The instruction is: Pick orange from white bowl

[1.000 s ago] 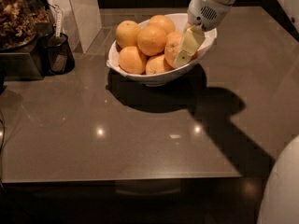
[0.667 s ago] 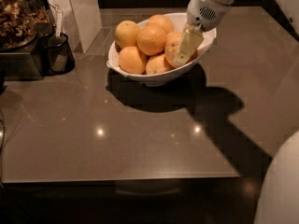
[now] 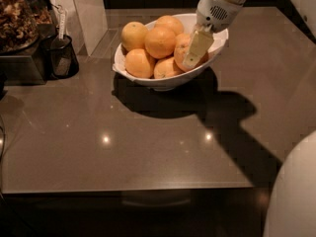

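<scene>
The white bowl (image 3: 148, 79) stands at the back of the dark countertop and holds several oranges. The orange (image 3: 180, 47), duller and dimpled, lies at the bowl's right side. My gripper (image 3: 194, 56) reaches down from the upper right into the right side of the bowl, right against this orange, and covers its right half. Smaller, brighter oranges (image 3: 160, 42) fill the left and middle of the bowl.
A black cup with a white utensil (image 3: 60, 57) and a glass container of brown food (image 3: 17, 19) stand at the back left. A white wall panel (image 3: 89, 6) rises to the left of the bowl. The robot's white body (image 3: 294, 191) fills the lower right corner. The table's front edge (image 3: 128, 187) runs across below.
</scene>
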`<state>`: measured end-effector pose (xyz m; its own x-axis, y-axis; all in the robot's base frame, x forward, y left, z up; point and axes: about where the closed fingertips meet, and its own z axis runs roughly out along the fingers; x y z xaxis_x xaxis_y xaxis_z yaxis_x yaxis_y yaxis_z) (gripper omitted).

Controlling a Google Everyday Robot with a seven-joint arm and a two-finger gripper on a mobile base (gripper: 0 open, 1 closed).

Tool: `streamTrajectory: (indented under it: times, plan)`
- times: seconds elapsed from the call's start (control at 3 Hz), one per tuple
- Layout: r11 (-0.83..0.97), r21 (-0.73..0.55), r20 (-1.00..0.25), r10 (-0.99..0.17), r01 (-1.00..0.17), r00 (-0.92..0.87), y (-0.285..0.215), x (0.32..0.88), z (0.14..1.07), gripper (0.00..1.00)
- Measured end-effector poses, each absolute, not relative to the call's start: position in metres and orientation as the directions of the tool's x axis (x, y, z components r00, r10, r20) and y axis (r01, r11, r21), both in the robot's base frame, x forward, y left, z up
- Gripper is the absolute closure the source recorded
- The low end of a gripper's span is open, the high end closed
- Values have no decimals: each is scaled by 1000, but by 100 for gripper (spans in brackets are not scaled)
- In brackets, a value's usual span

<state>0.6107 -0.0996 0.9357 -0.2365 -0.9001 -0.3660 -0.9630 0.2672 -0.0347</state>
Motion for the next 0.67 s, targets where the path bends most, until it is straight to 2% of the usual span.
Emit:
streamTrajectory:
  times: [0.33,0.67]
  plan:
    - [266,-27,-358,-902,-964,-239,-97,611,934,100]
    - [264,-27,-355,-904,-964,-238,-97,611,934,100]
